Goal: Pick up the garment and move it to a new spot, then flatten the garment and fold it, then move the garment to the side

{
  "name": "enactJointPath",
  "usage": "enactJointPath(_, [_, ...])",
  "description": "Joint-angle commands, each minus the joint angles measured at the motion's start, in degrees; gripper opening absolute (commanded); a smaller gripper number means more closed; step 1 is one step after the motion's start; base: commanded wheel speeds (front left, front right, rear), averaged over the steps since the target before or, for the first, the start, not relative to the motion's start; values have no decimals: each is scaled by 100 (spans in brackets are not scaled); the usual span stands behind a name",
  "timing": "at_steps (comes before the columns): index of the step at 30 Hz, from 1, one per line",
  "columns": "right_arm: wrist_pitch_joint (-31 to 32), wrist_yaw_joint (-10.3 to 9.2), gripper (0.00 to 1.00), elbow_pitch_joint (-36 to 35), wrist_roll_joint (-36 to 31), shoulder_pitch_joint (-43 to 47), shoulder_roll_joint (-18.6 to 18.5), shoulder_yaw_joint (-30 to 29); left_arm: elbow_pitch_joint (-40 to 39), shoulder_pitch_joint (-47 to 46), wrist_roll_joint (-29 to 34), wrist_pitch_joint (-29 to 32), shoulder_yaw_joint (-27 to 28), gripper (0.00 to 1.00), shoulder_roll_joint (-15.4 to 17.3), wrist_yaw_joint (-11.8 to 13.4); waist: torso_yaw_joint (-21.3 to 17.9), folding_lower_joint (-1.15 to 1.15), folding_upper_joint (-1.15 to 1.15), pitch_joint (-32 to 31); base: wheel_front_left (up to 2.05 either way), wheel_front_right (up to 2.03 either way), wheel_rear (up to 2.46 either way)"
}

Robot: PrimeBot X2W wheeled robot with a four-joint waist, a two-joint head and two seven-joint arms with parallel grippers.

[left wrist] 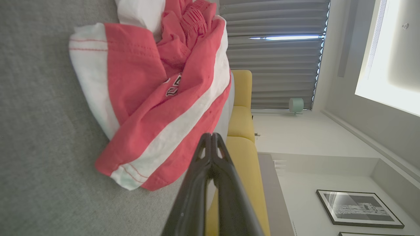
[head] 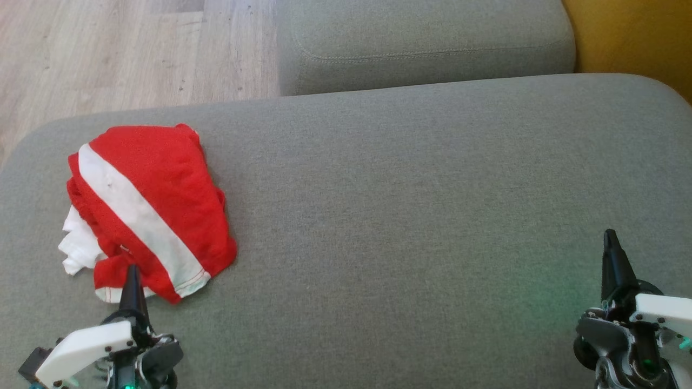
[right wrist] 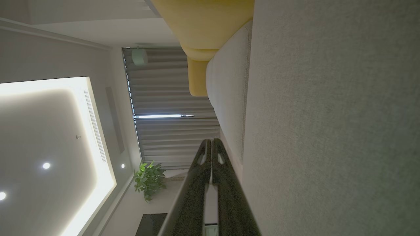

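A red garment (head: pixel 151 205) with white stripes lies crumpled on the left part of the grey cushion (head: pixel 411 216). My left gripper (head: pixel 131 270) is shut and empty, its tip over the garment's near edge in the head view. In the left wrist view the garment (left wrist: pixel 154 98) lies bunched just beyond the closed left gripper (left wrist: pixel 211 135). My right gripper (head: pixel 611 235) is shut with nothing in it, low at the right over bare cushion, far from the garment. The right wrist view has the closed right gripper (right wrist: pixel 211 140) beside the grey fabric (right wrist: pixel 328 131).
A second grey cushion (head: pixel 427 43) lies behind the main one. Wooden floor (head: pixel 108 54) is at the far left and a yellow seat (head: pixel 632 38) at the far right. The cushion's rounded back-left edge is near the garment.
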Motion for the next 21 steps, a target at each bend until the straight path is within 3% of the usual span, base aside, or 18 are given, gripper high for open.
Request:
enactJointPath(1, [31,-4,0,-220,42,-317,-28,119,-211,-269,-33,41,205,0,44,-36,0,0,0,0,0,0,0])
enactJointPath(9, [31,-4,0,-220,42,-317,-28,119,-211,-269,-33,41,205,0,44,-36,0,0,0,0,0,0,0])
enactJointPath(10, [0,0,100,0,0,0,0,0,1,0,0,0,0,100,0,0,0,0,0,0,0,0,0])
enactJointPath(21, [-148,0,100,74,-71,78,7,155,75,115,59,-150,-44,100,-2,4,-13,0,0,-19,0,0,0])
